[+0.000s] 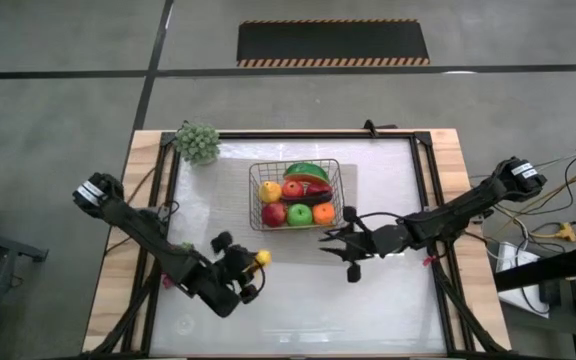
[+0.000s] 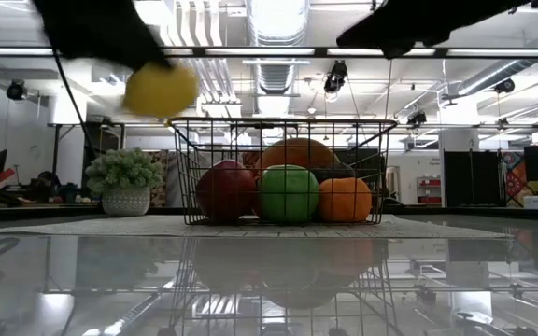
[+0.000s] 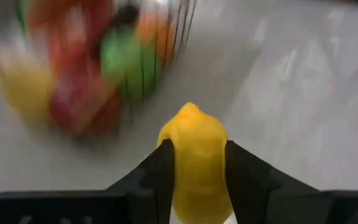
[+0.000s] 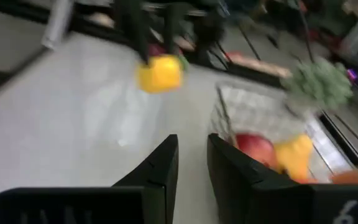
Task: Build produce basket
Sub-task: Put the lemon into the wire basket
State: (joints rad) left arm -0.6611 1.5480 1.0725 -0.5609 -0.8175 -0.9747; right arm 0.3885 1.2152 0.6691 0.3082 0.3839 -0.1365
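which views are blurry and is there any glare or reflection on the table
Left wrist view: the basket and its fruit are smeared, while the lemon held between the fingers stays fairly sharp. Right wrist view: everything is soft, including the lemon and the basket. Low view: the glossy table mirrors the basket and the ceiling lights. High view: sharp, with a pale sheen on the table.
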